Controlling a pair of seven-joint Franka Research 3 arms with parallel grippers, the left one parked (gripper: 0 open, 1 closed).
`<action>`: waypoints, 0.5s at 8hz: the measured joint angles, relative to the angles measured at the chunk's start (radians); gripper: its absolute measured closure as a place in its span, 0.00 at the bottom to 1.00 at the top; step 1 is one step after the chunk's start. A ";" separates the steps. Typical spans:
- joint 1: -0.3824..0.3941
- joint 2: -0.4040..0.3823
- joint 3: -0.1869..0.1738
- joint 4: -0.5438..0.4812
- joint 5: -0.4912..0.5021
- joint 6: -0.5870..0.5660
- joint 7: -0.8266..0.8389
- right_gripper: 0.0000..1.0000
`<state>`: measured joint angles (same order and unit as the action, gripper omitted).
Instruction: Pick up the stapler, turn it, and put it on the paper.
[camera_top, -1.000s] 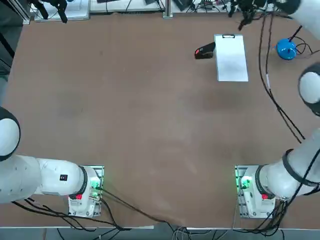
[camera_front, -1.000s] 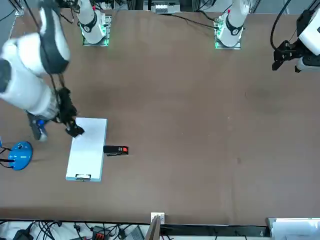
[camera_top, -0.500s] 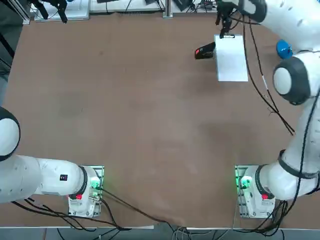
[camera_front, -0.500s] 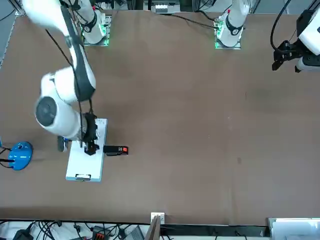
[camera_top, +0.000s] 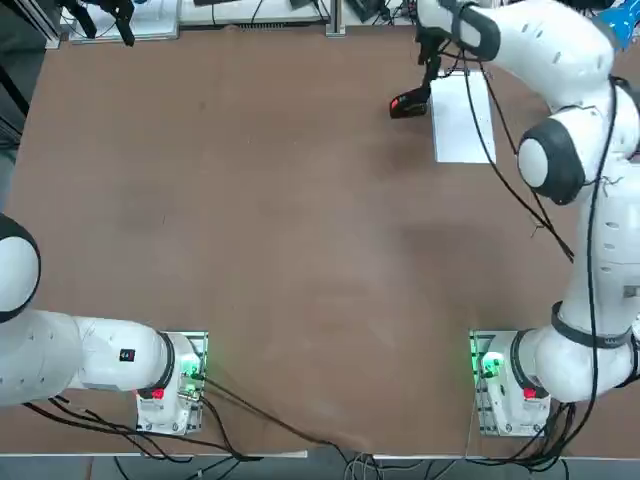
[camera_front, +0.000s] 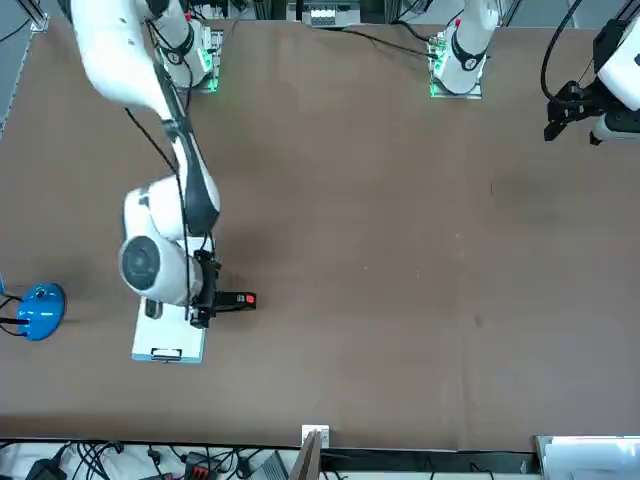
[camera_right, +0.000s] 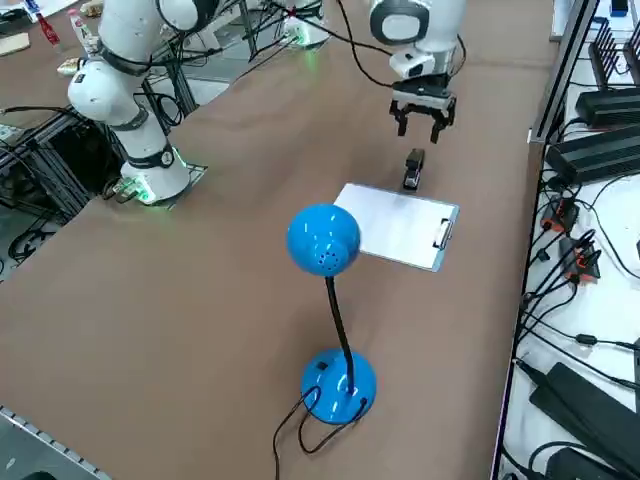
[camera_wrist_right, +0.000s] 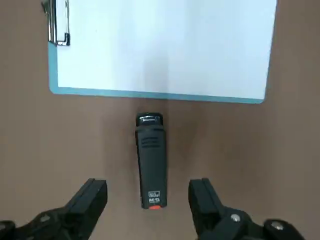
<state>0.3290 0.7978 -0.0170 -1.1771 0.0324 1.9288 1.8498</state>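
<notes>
The stapler (camera_top: 408, 103) (camera_wrist_right: 150, 160) is small and black with a red-orange mark at one end. It lies flat on the brown table, just off one long edge of the paper (camera_top: 463, 125) (camera_wrist_right: 162, 45), with its other end pointing at the sheet. The paper is a white sheet with a metal clip (camera_wrist_right: 58, 22) at one short edge. My right gripper (camera_right: 420, 128) (camera_wrist_right: 148, 186) hangs open above the stapler, clear of it. In the wrist view its fingers (camera_wrist_right: 94, 192) stand on either side of the marked end with nothing held.
A blue desk lamp (camera_right: 325, 240) (camera_front: 40, 310) stands on the table beyond the paper, away from the stapler. Cables and black equipment (camera_right: 590, 150) lie just past the far table edge near the clip.
My right arm has swung from the lamp side across the paper to a spot above the stapler. Stapler and paper have stayed put, and the fingers have stayed open.
</notes>
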 joint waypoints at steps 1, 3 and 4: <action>0.004 0.012 0.000 0.003 0.000 0.031 0.001 0.00; 0.006 0.031 -0.001 0.006 -0.002 0.065 0.001 0.00; 0.008 0.043 -0.001 0.006 -0.021 0.077 0.000 0.00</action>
<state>0.3374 0.8405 -0.0177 -1.1709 0.0114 2.0055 1.8502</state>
